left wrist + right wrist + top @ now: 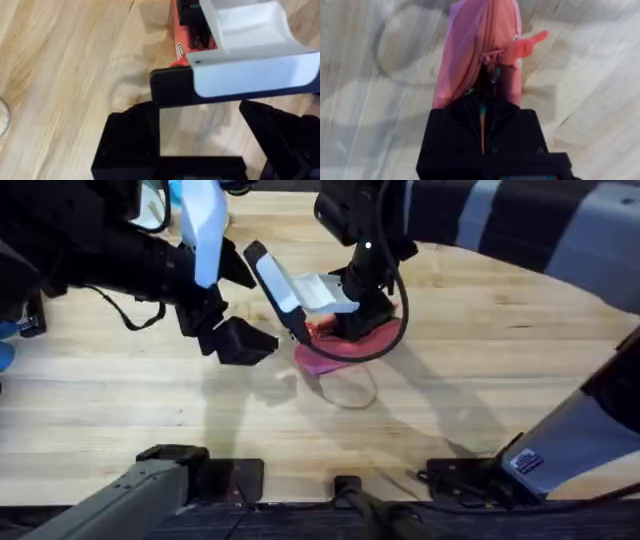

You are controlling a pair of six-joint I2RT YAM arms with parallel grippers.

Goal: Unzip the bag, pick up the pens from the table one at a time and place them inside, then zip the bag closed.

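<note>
The pink bag (335,352) lies mid-table on the table (480,380), mostly under my right arm. In the right wrist view the bag (465,55) stretches away from the fingers, its pink pull (526,46) sticking out sideways and its near end gaping dark. My right gripper (482,125) (368,320) is shut at that opening, where a teal streak shows. My left gripper (240,340) (200,142) hovers open just left of the bag (182,47), nothing between its fingers.
The looped shadow of the right arm's cable lies on the wood just in front of the bag. The right arm's white and black wrist housing (280,290) hangs close to the left gripper. Arm bases and cables (460,475) line the near edge. Bare wood stretches left and right.
</note>
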